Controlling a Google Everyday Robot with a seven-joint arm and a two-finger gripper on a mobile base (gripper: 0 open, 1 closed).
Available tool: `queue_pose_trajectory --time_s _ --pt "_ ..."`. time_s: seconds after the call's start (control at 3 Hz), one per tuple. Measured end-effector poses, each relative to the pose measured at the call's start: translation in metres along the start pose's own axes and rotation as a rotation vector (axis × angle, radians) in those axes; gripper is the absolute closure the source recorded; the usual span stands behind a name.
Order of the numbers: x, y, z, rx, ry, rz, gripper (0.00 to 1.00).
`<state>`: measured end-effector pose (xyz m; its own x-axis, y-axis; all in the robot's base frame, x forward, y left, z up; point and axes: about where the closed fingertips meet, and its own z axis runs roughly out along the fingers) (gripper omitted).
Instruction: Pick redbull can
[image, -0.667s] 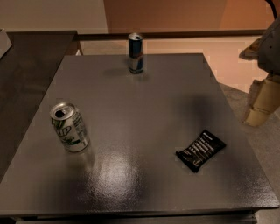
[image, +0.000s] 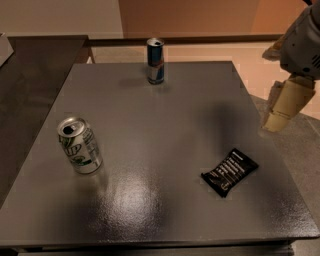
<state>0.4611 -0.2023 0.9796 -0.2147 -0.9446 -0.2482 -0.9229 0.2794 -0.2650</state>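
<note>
The redbull can (image: 155, 60) is slim, blue and silver, and stands upright near the far edge of the grey table (image: 165, 130), at its middle. My gripper (image: 286, 106) is cream-coloured and hangs at the right edge of the view, beyond the table's right edge. It is far to the right of the can, nearer to me, and holds nothing that I can see.
A wider white-and-green soda can (image: 80, 145) stands upright at the left of the table. A black snack packet (image: 229, 171) lies flat at the front right. A dark counter (image: 35, 75) adjoins the table on the left. Bare floor lies to the right.
My gripper has shifted slightly left and up at the right edge of the view. The cans and the packet have not moved.
</note>
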Motion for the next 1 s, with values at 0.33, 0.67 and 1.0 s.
queue_pose_trajectory --time_s 0.33,0.67,1.0 --pt "-0.025 -0.027 0.014 0.026 -0.077 0.04 0.0" --pt "-0.047 -0.061 0.033 0.054 -0.169 0.112 0.0" --pt "-0.065 -0.097 0.053 0.069 -0.289 0.213 0.0"
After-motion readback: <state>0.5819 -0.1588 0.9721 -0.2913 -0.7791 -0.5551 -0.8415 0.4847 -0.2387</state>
